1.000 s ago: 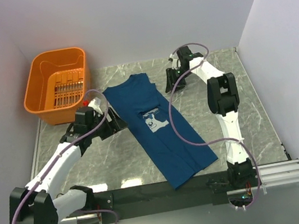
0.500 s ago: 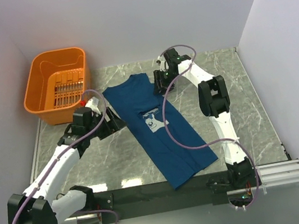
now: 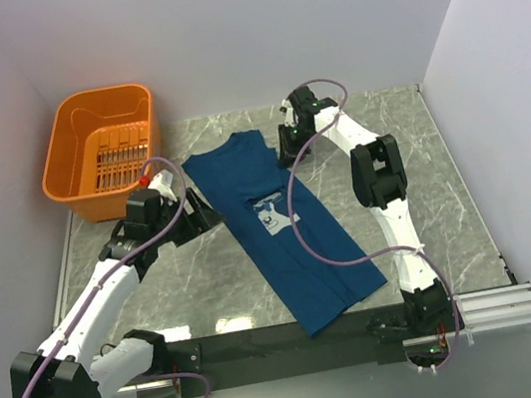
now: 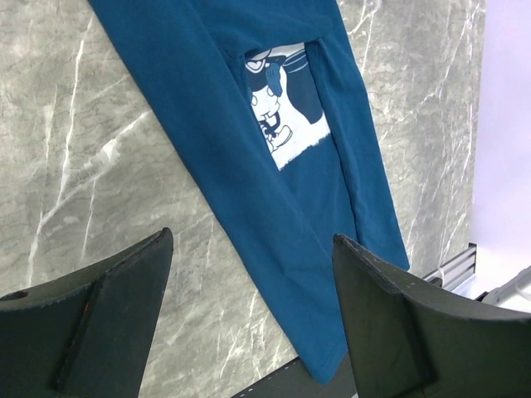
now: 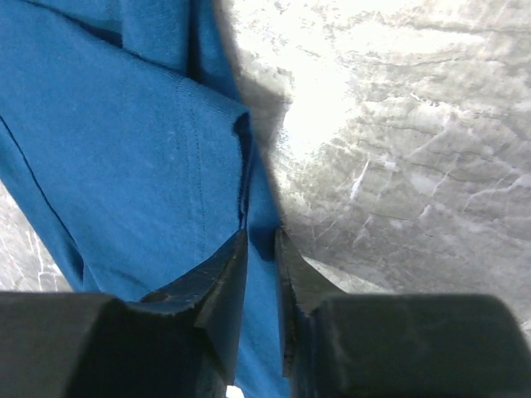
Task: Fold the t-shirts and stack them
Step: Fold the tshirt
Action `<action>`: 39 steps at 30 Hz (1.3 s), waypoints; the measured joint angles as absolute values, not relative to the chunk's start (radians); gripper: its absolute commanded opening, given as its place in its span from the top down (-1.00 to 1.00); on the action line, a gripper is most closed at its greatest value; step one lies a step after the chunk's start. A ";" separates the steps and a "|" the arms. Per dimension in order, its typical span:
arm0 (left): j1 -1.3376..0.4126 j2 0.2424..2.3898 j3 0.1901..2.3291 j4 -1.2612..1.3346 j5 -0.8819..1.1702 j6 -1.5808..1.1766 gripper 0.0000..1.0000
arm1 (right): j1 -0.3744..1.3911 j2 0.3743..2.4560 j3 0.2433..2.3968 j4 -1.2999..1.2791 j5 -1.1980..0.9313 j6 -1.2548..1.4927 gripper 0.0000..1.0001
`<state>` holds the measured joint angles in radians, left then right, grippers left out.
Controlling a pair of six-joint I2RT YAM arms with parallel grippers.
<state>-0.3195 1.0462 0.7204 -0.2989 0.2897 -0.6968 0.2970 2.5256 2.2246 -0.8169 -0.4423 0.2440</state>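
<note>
From above, my right wrist hides its own fingertips, and my cable (image 3: 297, 224) runs across the t-shirt (image 3: 280, 257), so I rely on the wrist cameras for the details. The pale chest print (image 4: 286, 108) is partly covered by a fold of navy cloth. The shirt's near end slips behind one of my left fingers and over the dark rail at the table's (image 3: 207, 279) near edge. My right wrist view shows a patch of cloth with a stitched hem beside bare marble, too close for me to say which part of the garment it is. The shirt lies in a long diagonal strip on the marble table, collar end far, beside the orange basket (image 3: 74, 138) at the far left. My right arm reaches far forward and bends left, and my right gripper (image 5: 261, 236) is down at the shirt's far right edge, jaws nearly together with the cloth edge pinched between them. My left arm stretches diagonally forward, and my left gripper (image 4: 250, 240) is spread wide above the shirt's left edge, holding nothing. A second ago my right gripper stood off to the right of the shirt with wider jaws. It has since swung in onto the edge, while my left arm has risen slightly with its opening unchanged, and the shirt has not shifted.
</note>
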 measured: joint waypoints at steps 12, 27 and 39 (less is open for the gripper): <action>-0.319 1.042 0.720 -0.301 0.290 -0.698 -0.66 | 0.290 2.528 2.225 -0.818 -0.457 0.244 1.00; -0.319 1.043 0.720 -0.298 0.290 -0.699 -0.66 | 0.160 2.523 2.174 -0.794 -0.528 0.282 1.00; -0.320 1.086 0.720 -0.292 0.302 -0.694 -0.65 | -0.014 2.467 2.069 -0.722 -0.501 0.362 1.00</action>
